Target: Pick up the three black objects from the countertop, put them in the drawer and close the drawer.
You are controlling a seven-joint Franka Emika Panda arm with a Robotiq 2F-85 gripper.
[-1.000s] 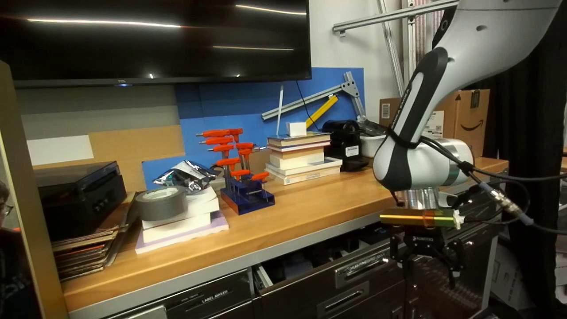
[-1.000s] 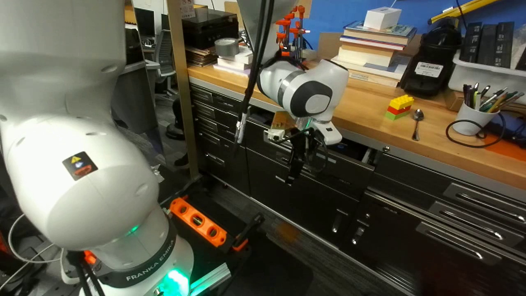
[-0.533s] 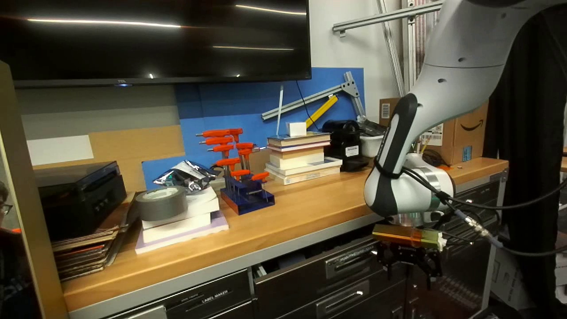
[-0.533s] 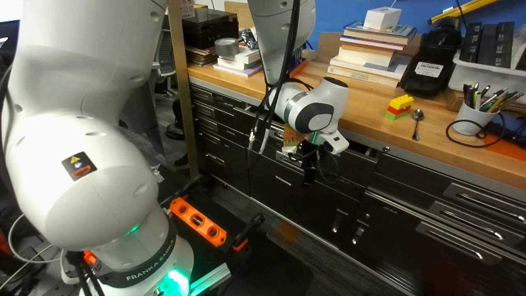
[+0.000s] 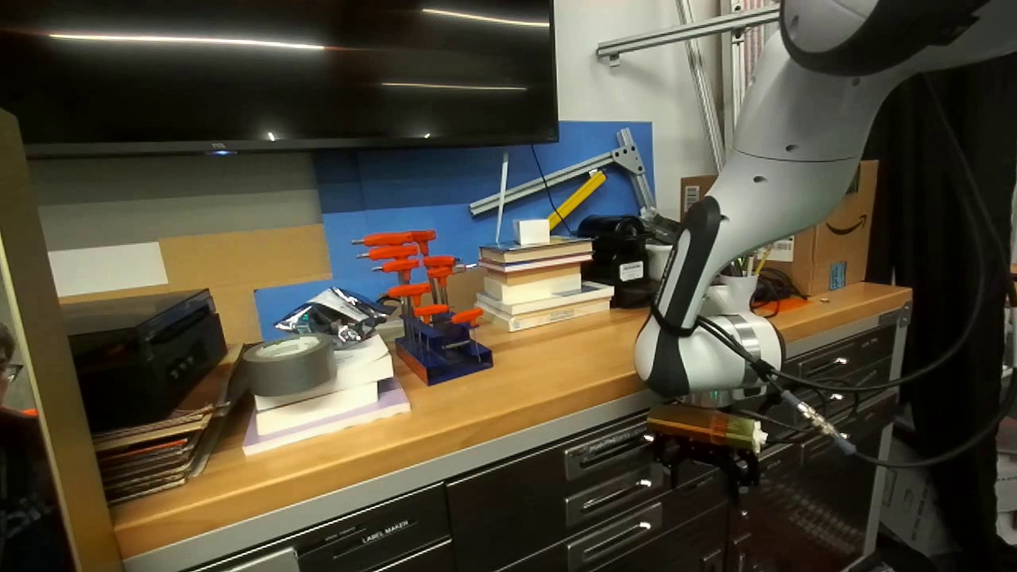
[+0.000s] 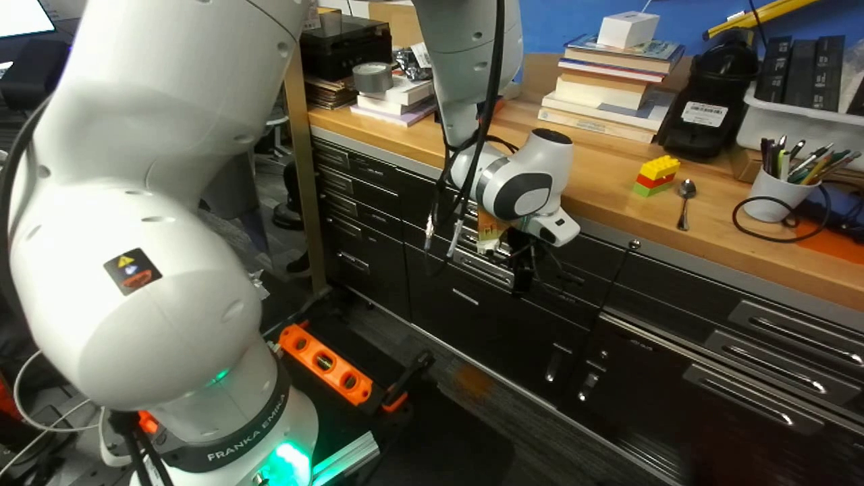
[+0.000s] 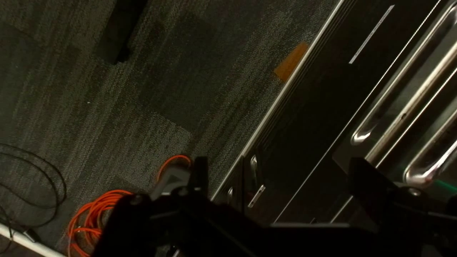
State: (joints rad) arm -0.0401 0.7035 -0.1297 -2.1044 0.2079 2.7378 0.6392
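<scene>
Wide dark grey metal drawer point(image 5: 508, 488) closed flush, black two-fingered gripper point(image 7: 278, 164) hanging near it, jaws well apart.
The drawer sits below the light-brown wooden countertop point(image 5: 588, 373), contact with the gripper unclear. The white-and-black robot arm point(image 5: 783, 199) hides part of the countertop in both exterior views, and its black cables point(image 6: 497, 67) dangle before dark cabinet fronts point(image 6: 472, 337). On the wood are a blue holder of orange-handled hex keys point(image 5: 441, 361), a grey tape roll point(image 5: 290, 369) on pale books point(image 5: 318, 413), a taller book stack point(image 5: 540, 290) under a small white box point(image 5: 532, 231), yellow, red and green toy bricks point(image 6: 656, 177), a metal spoon point(image 6: 684, 202) just beside them and a white cup of pens point(image 6: 776, 185). Below, coiled orange cord point(image 7: 93, 210) lies on grey carpet point(image 7: 160, 96).
</scene>
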